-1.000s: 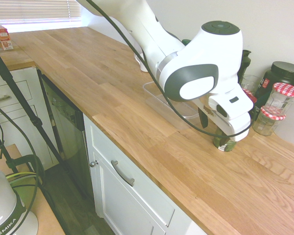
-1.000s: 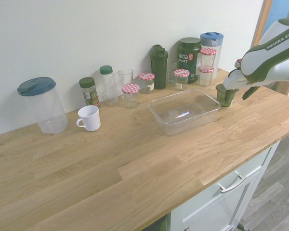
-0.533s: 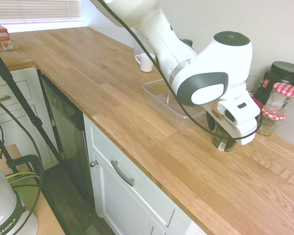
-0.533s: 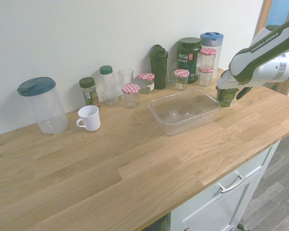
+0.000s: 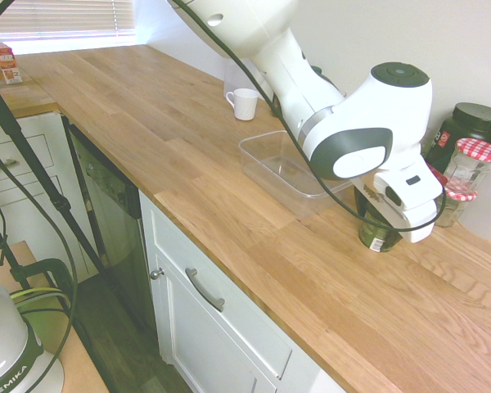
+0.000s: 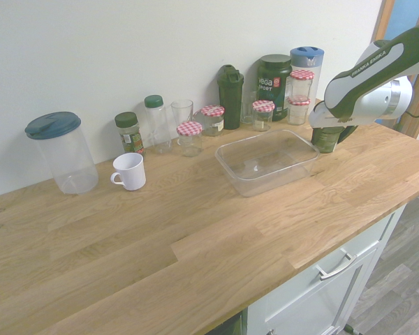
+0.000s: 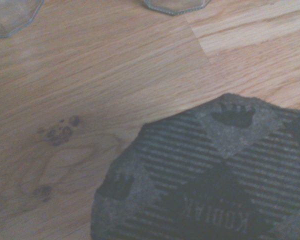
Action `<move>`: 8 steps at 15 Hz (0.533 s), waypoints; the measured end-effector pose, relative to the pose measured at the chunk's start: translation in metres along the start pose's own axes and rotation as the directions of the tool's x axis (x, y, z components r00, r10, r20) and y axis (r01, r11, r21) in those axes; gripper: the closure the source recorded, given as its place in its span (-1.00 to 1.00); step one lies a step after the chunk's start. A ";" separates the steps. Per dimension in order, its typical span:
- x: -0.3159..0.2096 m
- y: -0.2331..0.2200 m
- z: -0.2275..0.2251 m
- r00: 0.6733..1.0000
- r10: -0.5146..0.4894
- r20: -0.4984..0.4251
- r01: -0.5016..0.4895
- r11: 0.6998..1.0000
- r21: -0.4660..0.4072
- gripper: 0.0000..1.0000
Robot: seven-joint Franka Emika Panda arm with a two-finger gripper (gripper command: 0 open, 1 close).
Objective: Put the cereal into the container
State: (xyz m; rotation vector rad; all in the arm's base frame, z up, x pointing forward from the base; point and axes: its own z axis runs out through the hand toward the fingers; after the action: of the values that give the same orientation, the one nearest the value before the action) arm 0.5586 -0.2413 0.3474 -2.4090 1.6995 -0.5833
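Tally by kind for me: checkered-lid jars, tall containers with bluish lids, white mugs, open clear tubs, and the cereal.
Checkered-lid jars: 5
Tall containers with bluish lids: 2
White mug: 1
Open clear tub: 1
Cereal: 1
Total: 10

The worktop (image 6: 140, 244) is smooth wood with visible grain and a soft sheen; the tub (image 6: 265, 183) is clear, glossy plastic; the mug (image 6: 130, 172) looks smooth, white and glazed; the drawer handle (image 6: 337, 266) is shiny metal; the lid printed KODIAK (image 7: 210, 180) looks dark and matt; the arm's shell (image 5: 393, 106) is smooth and white.
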 end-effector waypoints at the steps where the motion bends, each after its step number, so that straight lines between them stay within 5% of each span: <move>1: 0.001 -0.001 0.000 1.000 0.003 -0.001 -0.003 1.000 0.002 1.00; 8: 0.005 0.001 -0.001 1.000 0.014 0.000 -0.014 1.000 0.010 1.00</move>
State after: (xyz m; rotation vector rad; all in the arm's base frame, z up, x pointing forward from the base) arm 0.5589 -0.2462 0.3495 -2.3881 1.7080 -0.5887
